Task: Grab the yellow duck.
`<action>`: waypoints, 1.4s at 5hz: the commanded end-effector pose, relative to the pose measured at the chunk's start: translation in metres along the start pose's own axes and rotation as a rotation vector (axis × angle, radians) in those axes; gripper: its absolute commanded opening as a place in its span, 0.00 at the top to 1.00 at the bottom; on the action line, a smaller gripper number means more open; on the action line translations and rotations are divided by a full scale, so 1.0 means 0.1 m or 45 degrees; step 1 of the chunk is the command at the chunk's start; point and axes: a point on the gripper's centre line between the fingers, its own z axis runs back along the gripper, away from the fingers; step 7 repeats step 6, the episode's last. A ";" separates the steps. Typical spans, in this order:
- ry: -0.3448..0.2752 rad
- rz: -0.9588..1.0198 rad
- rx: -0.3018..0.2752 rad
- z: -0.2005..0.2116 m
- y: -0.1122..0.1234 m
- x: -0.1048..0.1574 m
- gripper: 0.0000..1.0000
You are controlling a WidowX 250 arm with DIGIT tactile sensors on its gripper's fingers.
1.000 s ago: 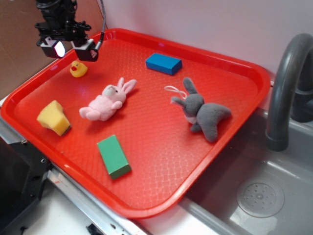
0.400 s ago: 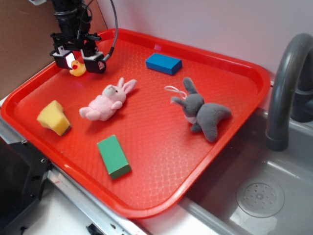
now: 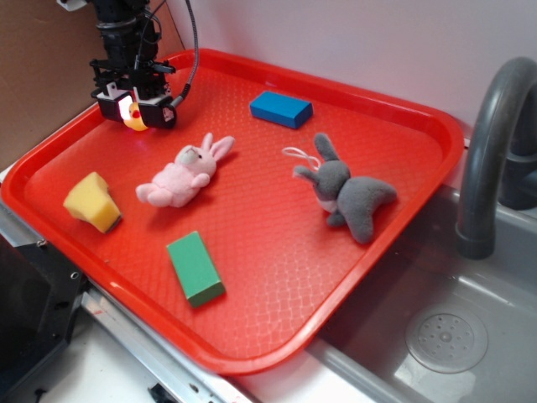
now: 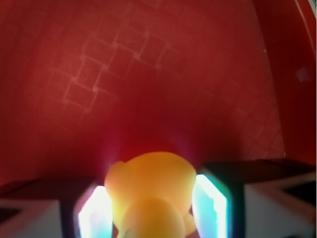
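The yellow duck sits at the far left of the red tray. My gripper is lowered over it, one finger on each side. In the wrist view the duck fills the gap between the two lit pads, and both pads press against its sides. The gripper is shut on the duck, which is still low on the tray floor.
A pink plush bunny lies just right of the gripper and a yellow sponge wedge lies in front of it. A blue block, a grey plush bunny and a green block are also on the tray. The sink and faucet are at the right.
The gripper came down from above the duck until its fingers flank it, and the fingers have drawn closer onto the duck. The other toys have not moved.
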 end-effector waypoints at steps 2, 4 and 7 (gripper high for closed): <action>-0.136 -0.278 0.121 1.06 -0.42 -0.73 1.00; -0.273 -0.497 0.042 1.75 -0.81 -1.34 1.00; -0.295 -0.511 0.098 1.88 -0.84 -1.42 1.00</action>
